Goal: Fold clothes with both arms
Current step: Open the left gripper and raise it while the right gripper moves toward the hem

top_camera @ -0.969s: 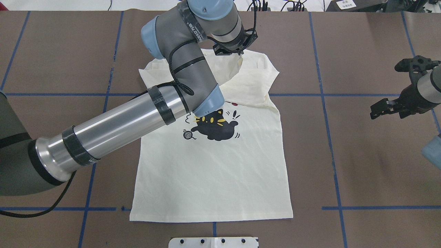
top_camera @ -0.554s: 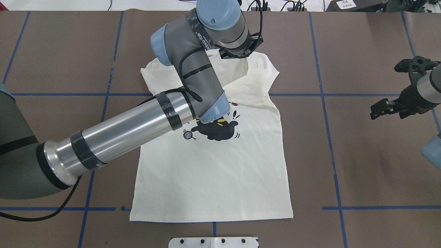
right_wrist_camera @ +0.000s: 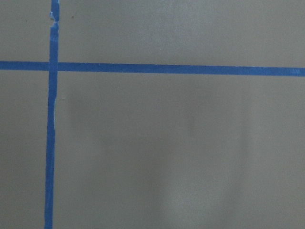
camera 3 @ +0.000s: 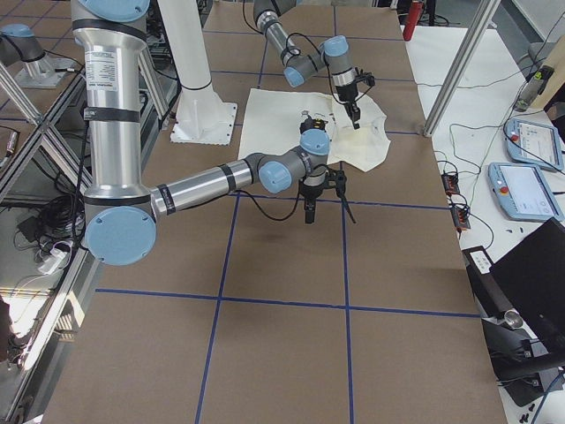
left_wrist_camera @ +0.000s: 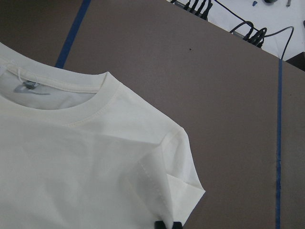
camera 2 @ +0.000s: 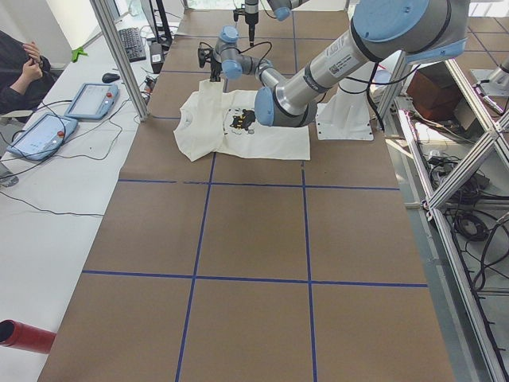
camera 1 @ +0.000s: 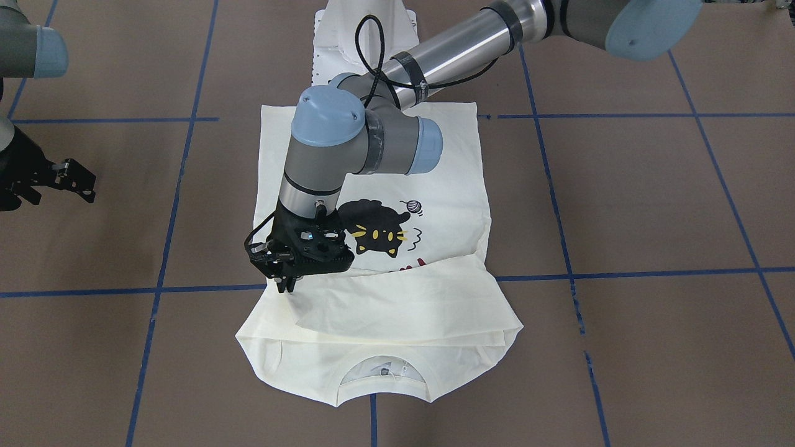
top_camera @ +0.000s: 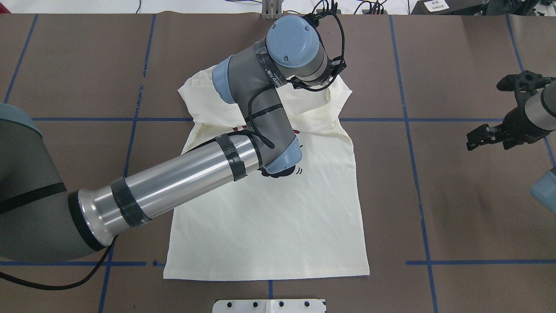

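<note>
- The T-shirt [top_camera: 269,226] lies flat and print-up at mid-counter [top_camera: 456,195], with one sleeve [camera 1: 404,298] laid across the chest.
- The left end effector [camera 1: 287,284] is opening, letting go of that sleeve's end.
- The right end effector [camera 3: 327,206] is spread wide and empty, well apart from the shirt.
- The cloth is likely light and limp, so hems and corners are the best places to grip.

Robotics lab bay: brown paper-covered table [camera 2: 250,231] gridded with blue tape lines [camera 2: 254,278], aluminium-profile frame posts [camera 2: 119,56], grey-blue teach pendants [camera 2: 87,99] and black keyboard [camera 2: 133,44] on white side bench [camera 2: 48,207].
</note>
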